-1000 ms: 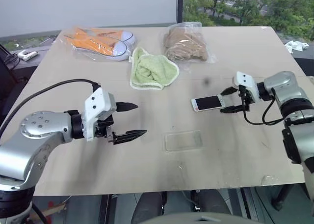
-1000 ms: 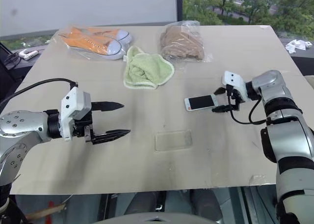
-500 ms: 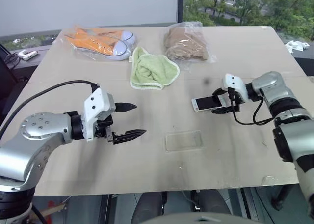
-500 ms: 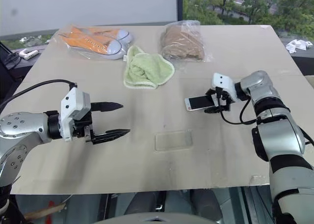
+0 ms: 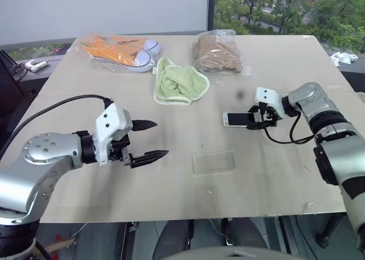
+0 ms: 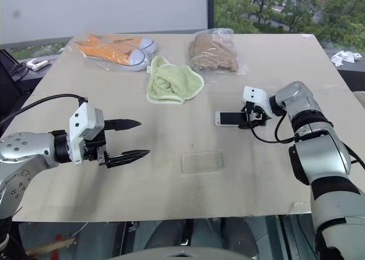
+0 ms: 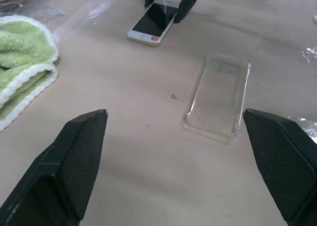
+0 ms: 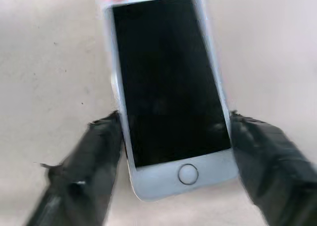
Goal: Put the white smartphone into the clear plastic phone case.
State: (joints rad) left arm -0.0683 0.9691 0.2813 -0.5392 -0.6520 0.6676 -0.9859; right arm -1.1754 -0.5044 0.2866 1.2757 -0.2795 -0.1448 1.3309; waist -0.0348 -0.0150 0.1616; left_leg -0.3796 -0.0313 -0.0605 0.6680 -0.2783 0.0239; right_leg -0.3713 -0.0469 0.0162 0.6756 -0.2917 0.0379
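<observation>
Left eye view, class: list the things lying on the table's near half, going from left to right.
Left gripper → clear case → white phone → right gripper, its fingers on either side of the phone's end.

Readable text: none found on any item.
white smartphone point(image 8: 168, 87): black screen, blank; round home button unmarked; small red sticker at the far end, no legible characters.
clear plastic phone case point(image 7: 218, 94): no markings.
Bagged goods point(image 5: 217, 50): no legible label.
</observation>
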